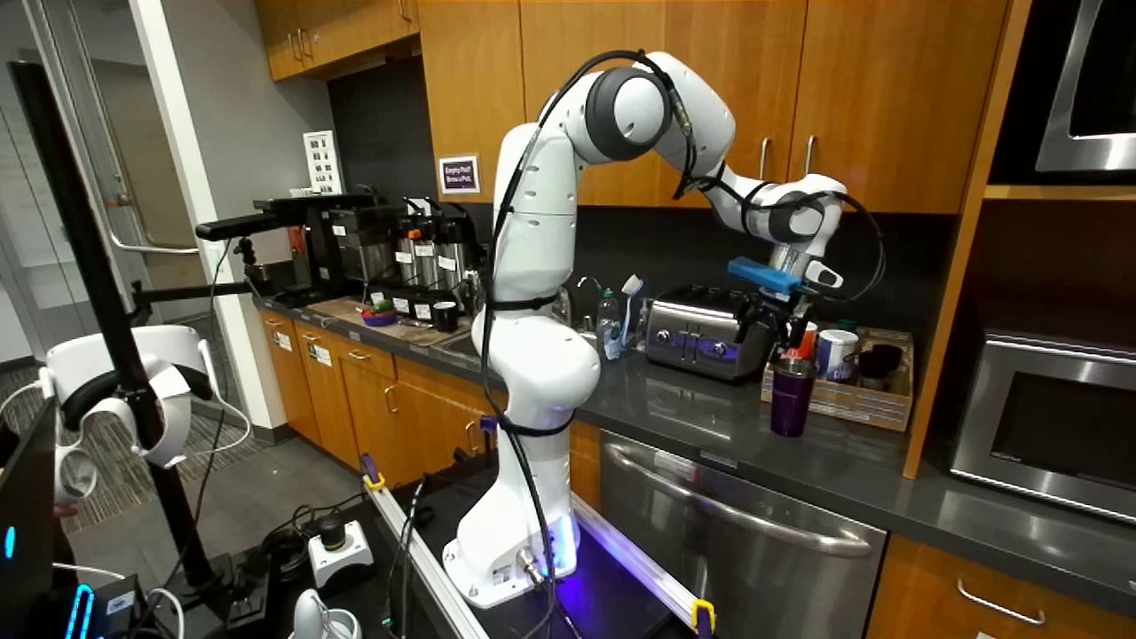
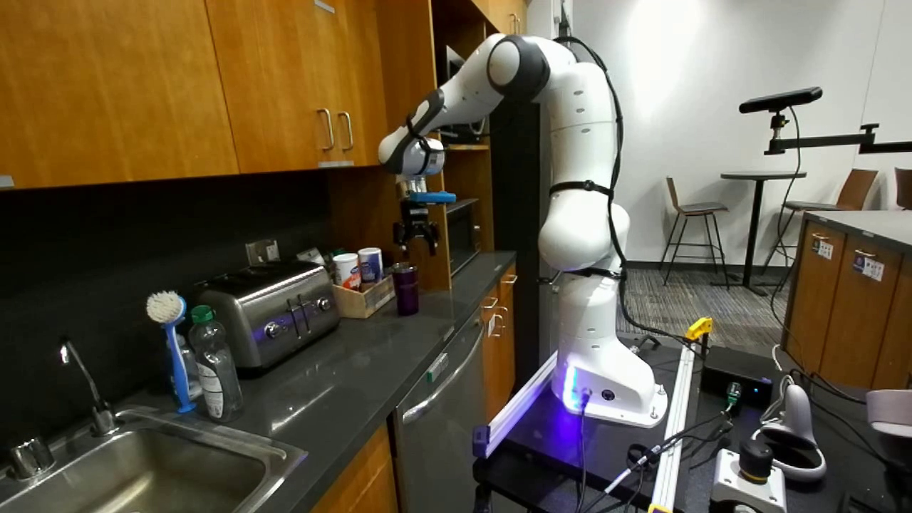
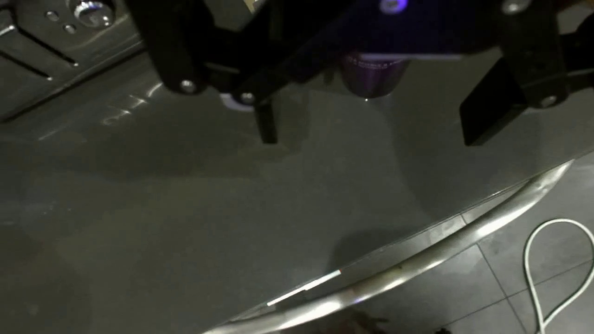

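Reading the desk [image 2: 335, 399] from left to right, I find the sink [image 2: 288, 454] at the near end. Beside it the dish brush [image 2: 178, 356] stands bristles uppermost, presumably so that the head drains; the green-capped bottle [image 2: 216, 367] stands upright next to it, handy for washing up. The toaster [image 2: 281, 298] sits toward the back, near the wall outlet [image 2: 262, 251], probably to shorten the cord run; its controls [image 2: 273, 329] face outward for access. Past it, a low box [image 2: 360, 305] encloses two canisters [image 2: 370, 263], likely to prevent tipping. The purple tumbler [image 2: 406, 291] stands upright on the desk, just beside the box and outside it, supported by its own base. The hand [image 2: 419, 247] points downward above the tumbler. State: fingers [image 3: 492, 104] spread wide, nothing gripped. In the wrist view the tumbler appears beyond the hand's body, not between the fingertips. A gap shows between fingertips and rim, so I judge that there is no contact; the wide spacing appears to leave clearance on both sides. At right, the arm [image 2: 586, 157] stands between metal rails [image 2: 673, 427]; black straps [image 2: 581, 186] bind the cable [image 2: 619, 142] to its links, presumably to keep slack out of the joints.
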You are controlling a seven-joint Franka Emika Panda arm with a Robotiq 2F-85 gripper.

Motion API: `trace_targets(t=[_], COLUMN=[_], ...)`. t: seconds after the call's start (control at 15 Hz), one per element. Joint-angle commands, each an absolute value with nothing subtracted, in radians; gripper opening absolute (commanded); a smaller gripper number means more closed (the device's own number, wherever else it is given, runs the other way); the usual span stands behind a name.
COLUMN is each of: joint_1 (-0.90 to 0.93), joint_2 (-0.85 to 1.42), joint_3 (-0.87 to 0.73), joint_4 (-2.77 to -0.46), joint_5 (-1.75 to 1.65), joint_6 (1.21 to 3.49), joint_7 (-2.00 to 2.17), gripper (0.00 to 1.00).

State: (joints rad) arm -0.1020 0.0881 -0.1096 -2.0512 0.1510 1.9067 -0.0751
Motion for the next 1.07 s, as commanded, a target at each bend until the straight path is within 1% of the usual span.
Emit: trace_targets(t=[0.0,0.13,0.47,0.53,1.0], joint_1=[-0.132,-0.143,-0.140,-0.147,-0.146], joint_2=[0.126,0.128,0.042,0.112,0.125], joint_3=[-0.116,-0.115,-0.117,-0.116,-0.115], joint_4=[-2.007,-2.012,-2.115,-2.043,-2.044], joint_5=[0.281,0.346,0.375,0.368,0.359], joint_6=[1.918,1.965,2.243,2.154,2.170], joint_7=[-0.064,-0.066,-0.048,-0.067,-0.061], gripper=[1.00,1.00,1.00,1.00,1.00])
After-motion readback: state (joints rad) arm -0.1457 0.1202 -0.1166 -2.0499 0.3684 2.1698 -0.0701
